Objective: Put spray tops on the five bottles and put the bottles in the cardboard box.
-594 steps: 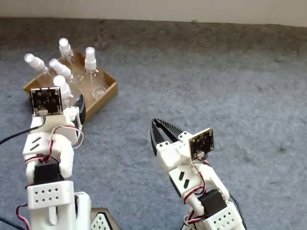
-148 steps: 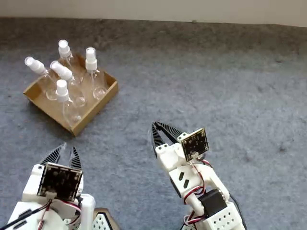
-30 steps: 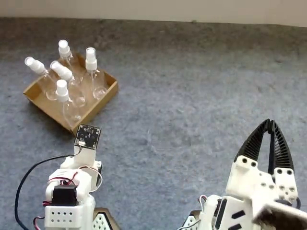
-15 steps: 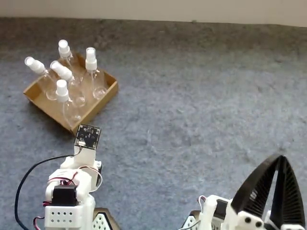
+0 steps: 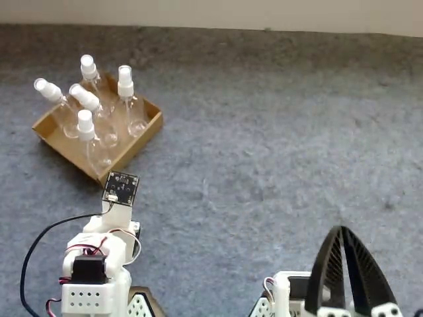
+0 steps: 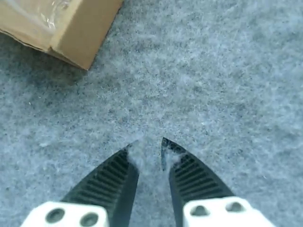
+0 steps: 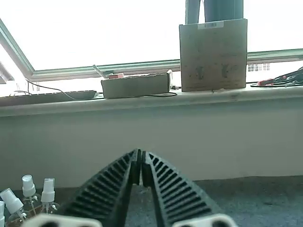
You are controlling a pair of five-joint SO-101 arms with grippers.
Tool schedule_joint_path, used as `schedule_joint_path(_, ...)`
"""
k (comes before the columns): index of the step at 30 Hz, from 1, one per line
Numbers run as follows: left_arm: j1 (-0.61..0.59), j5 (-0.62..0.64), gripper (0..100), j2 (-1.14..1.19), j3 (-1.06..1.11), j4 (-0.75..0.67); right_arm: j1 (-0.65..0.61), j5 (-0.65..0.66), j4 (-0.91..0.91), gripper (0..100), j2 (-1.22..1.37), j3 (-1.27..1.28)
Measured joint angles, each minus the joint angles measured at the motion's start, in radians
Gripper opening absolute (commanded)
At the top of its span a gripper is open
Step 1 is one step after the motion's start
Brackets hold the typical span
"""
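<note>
The cardboard box (image 5: 141, 141) sits at the far left of the grey carpet. Several clear bottles (image 5: 127, 104) stand in it, each with a white spray top (image 5: 124, 80). My left arm is folded low at the near left, a little short of the box. Its gripper (image 6: 147, 142) hangs over bare carpet with the fingers slightly apart and nothing between them, and a box corner (image 6: 75, 28) lies ahead of it. My right gripper (image 5: 342, 230) is raised at the near right, shut and empty. In the right wrist view that gripper (image 7: 140, 152) points at the far wall, with bottles (image 7: 47, 191) low at one side.
Grey carpet (image 5: 264, 132) covers the table from the box to the right edge. A pale wall (image 7: 189, 137) runs along the far side, with a window sill above carrying a cardboard panel (image 7: 213, 54) and a flat box (image 7: 135, 85).
My right arm has drawn back toward the near edge, and its shut gripper has swung up and shifted to the right. The left arm has come down and turned, but the box and bottles have not moved.
</note>
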Motion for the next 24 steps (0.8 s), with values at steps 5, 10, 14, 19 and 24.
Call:
schedule_joint_path(5, 0.0, 0.0, 1, 0.0, 0.0, 0.0, -0.002, 0.0, 0.121, 0.5, 0.0, -0.161)
schedule_joint_path(10, 0.0, 0.0, 1, 0.0, 0.0, 0.0, -0.002, 0.0, 0.233, 0.5, 0.0, -0.238)
schedule_joint_path(14, 0.0, 0.0, 1, 0.0, 0.0, 0.0, -0.003, 0.0, 0.244, 0.5, 0.0, -0.117)
schedule_joint_path(19, 0.0, 0.0, 1, 0.0, 0.0, 0.0, -0.005, 0.0, 0.103, 0.5, 0.0, 0.178)
schedule_joint_path(24, 0.0, 0.0, 1, 0.0, 0.0, 0.0, -0.005, 0.0, -0.068, 0.5, 0.002, 0.532)
